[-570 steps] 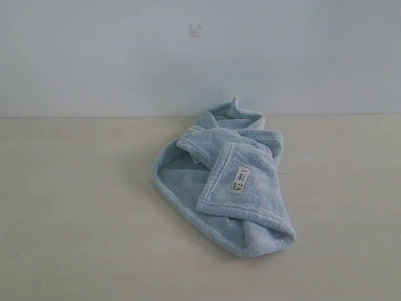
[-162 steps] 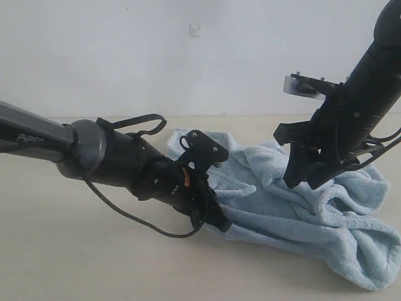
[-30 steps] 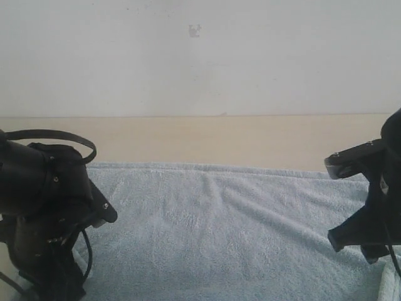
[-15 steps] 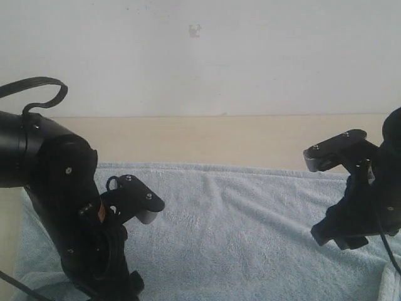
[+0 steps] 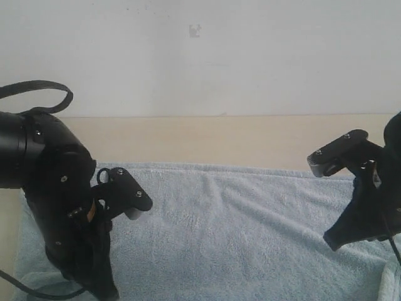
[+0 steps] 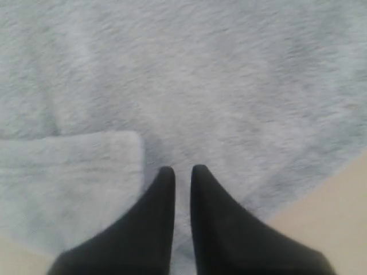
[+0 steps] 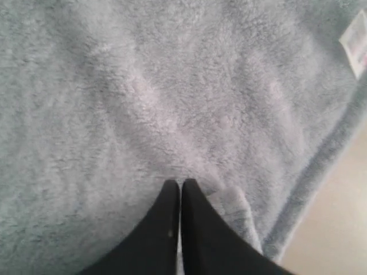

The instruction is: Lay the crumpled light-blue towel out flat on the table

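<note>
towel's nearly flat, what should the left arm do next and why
Probably open the left gripper, pinch the folded-over flap beside its tips and draw it outward onto the table. In the left wrist view that corner lies doubled back on the towel, while the exterior view shows the rest mostly flat.

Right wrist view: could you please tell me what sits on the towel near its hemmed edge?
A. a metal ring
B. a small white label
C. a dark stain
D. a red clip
B: a small white label with faint print lies on the pale-blue towel, just inside its hemmed border; no clip, stain or ring shows anywhere on the cloth.
</note>
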Robot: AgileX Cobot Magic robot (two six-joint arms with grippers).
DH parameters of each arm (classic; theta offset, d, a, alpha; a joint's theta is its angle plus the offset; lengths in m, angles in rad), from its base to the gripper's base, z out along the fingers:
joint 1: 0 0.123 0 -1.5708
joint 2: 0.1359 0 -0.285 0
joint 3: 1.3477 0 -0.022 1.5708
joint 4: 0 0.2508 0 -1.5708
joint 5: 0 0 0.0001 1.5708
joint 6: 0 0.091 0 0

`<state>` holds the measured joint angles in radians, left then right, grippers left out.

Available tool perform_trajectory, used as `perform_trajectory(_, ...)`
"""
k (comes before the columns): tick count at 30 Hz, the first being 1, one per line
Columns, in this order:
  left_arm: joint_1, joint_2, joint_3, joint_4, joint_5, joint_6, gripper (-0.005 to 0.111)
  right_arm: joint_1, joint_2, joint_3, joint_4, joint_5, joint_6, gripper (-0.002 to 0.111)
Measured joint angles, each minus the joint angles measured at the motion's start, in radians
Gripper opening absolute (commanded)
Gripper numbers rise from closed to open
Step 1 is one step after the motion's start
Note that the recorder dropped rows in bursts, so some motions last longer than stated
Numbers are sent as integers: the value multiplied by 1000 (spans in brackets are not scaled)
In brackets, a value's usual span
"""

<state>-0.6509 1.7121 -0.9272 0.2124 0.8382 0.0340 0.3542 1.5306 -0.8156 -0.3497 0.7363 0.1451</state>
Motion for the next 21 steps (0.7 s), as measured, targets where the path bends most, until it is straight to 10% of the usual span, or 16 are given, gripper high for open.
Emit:
perform_trajectory(7,37,0,45,313,105,-287,9,-190,0,114,-87,25,235,1)
perform_trajectory(16,41,0,46,214,56,-262,9,-226,0,137,239,8,-63,45)
perform_trajectory(21,41,0,46,50,-22,-93,9,-226,0,137,254,-33,-84,50)
